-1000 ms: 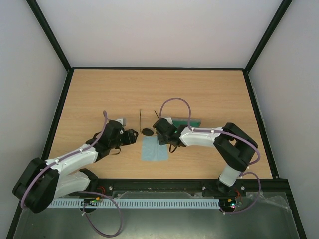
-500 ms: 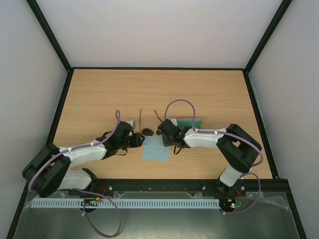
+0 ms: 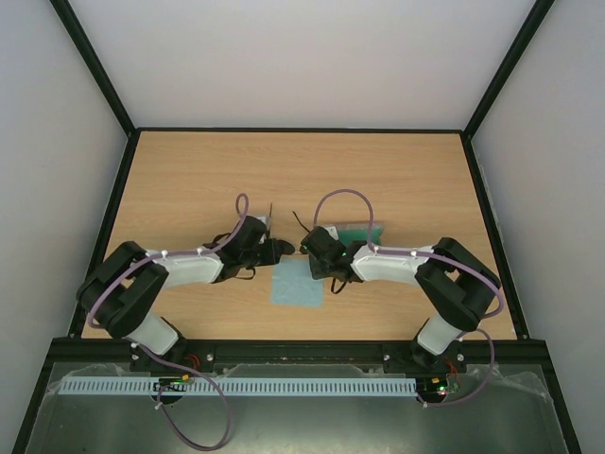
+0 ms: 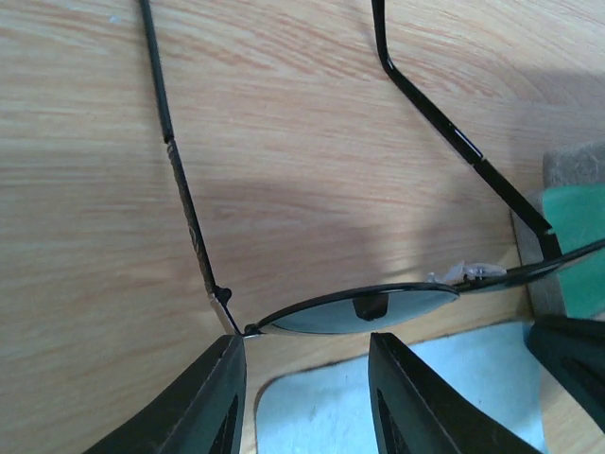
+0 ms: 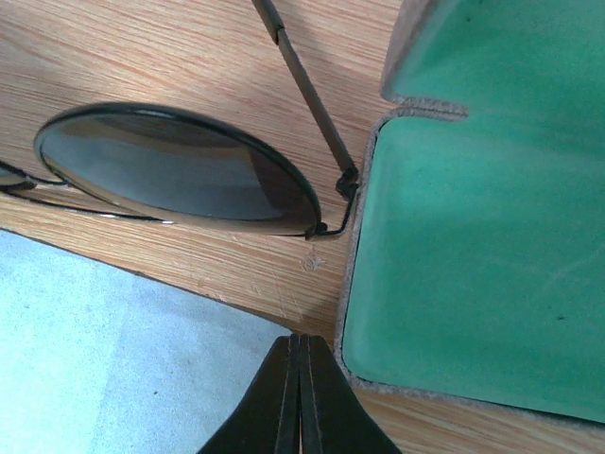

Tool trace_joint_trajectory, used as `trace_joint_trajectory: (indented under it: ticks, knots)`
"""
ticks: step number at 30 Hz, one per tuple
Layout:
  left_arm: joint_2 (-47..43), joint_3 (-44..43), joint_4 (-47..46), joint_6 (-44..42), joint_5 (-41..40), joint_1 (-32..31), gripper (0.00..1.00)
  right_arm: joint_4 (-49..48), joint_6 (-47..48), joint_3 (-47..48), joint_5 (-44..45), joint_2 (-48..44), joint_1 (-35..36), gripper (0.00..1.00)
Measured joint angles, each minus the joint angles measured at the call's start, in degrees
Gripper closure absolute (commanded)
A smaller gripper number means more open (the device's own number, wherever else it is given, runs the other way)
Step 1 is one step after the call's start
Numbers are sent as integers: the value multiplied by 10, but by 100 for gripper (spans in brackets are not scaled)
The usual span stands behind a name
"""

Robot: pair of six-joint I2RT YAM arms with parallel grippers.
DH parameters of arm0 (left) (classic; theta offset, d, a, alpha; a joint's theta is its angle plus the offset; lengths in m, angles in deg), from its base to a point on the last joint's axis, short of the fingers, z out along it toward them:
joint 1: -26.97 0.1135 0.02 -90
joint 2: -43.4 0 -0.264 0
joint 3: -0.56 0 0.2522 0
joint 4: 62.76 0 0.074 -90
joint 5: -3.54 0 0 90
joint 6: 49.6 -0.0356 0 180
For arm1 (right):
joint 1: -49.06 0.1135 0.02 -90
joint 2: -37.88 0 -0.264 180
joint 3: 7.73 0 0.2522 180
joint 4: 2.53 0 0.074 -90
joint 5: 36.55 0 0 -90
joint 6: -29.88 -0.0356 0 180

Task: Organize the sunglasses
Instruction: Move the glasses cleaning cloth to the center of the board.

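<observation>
The sunglasses [image 4: 364,309] lie on the wooden table with their temple arms unfolded, in the gap between my two grippers [image 3: 287,249]. In the left wrist view one round dark lens sits just beyond my left gripper [image 4: 307,374]. That gripper is open, with only the light blue cloth [image 4: 321,421] showing between its fingers. The other lens [image 5: 175,170] appears in the right wrist view, a short way ahead of my right gripper [image 5: 301,378], which is shut with nothing in it. Seen from above, my left gripper [image 3: 271,251] and right gripper [image 3: 312,248] face each other across the glasses.
An open case with green lining [image 5: 482,218] lies just right of the glasses, close beside the right fingertips [image 3: 364,232]. The light blue cloth [image 3: 293,282] is spread flat just in front of the glasses. Black frame rails [image 3: 302,130] edge the table.
My left arm has swung right, up to the left lens of the sunglasses, and its jaws have narrowed. The right gripper has shifted slightly right and stayed shut.
</observation>
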Motion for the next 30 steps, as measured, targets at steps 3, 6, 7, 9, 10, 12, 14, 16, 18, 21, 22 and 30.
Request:
trace_joint_trajectory:
  ticks: [3, 6, 7, 9, 10, 12, 14, 16, 18, 21, 22, 30]
  knots:
    - [18, -14, -7, -5, -2, 4, 62, 0, 0, -2, -1, -1, 0, 99]
    - [22, -17, -13, -9, -4, 7, 63, 0, 0, -5, -1, -5, 0, 99]
    - [22, -17, -14, -10, -3, 7, 63, 0, 0, -6, -2, -5, 0, 99]
    - [21, -17, -15, -10, -3, 7, 61, 0, 0, -7, -3, -7, 0, 99]
    - [19, -17, -14, -10, -3, 7, 57, 0, 0, -7, -3, -8, 0, 99]
    - [6, -12, -13, -9, -4, 6, 48, 0, 0, -8, -5, -8, 0, 99]
    - [-28, 1, -3, -5, -8, 2, 46, -1, 0, -8, -8, -9, 0, 99]
    - [-68, 9, 14, -2, -17, -6, 52, -1, 0, -8, -10, -9, 0, 99]
    - [-99, 11, 28, 2, -26, -16, 65, -1, 0, -8, -12, -9, 0, 99]
    - [-131, 16, 41, -2, -39, -25, 92, -3, 0, -8, -17, -10, 0, 99]
    - [-132, 18, 43, -3, -42, -28, 97, -5, 0, -9, -19, -10, 0, 99]
    - [-40, 17, 68, -12, -50, -44, 84, -14, 3, -15, -33, -11, 0, 99]
